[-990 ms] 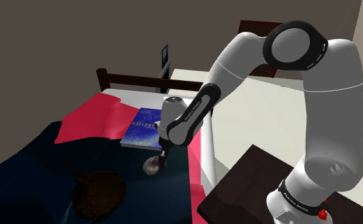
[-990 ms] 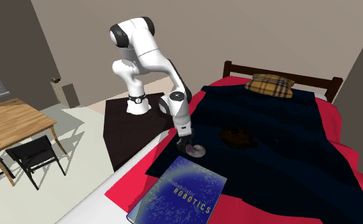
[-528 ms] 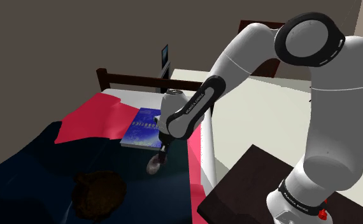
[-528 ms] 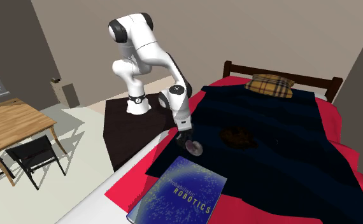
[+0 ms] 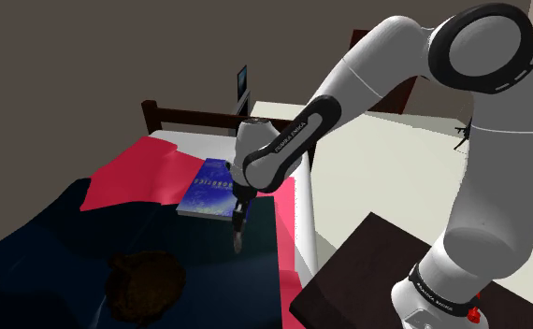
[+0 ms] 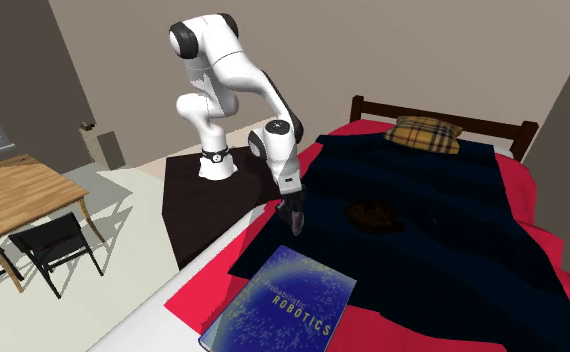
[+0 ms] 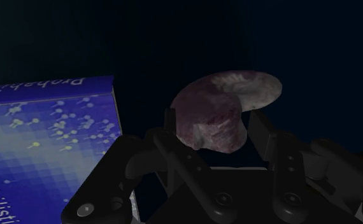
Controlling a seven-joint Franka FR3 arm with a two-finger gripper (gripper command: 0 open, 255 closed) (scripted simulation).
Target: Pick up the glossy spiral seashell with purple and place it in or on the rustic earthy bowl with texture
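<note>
A glossy spiral seashell, mottled purple and pale, sits clasped between my black fingers. My gripper is shut on it. It hangs just above the dark blue blanket, as the shoulder view shows the gripper pointing down near the book. The rough dark brown bowl rests on the blanket toward the shoulder view's lower left, apart from the gripper. In the second exterior view the bowl lies to the right of the gripper.
A blue robotics book lies beside the gripper on the red bedsheet. A plaid pillow rests by the dark headboard. A wooden table and black chairs stand on the floor far off.
The gripper has lifted the seashell off the blanket and turned it, so it now appears edge-on in the outside views. The arm's elbow has swung upward.
</note>
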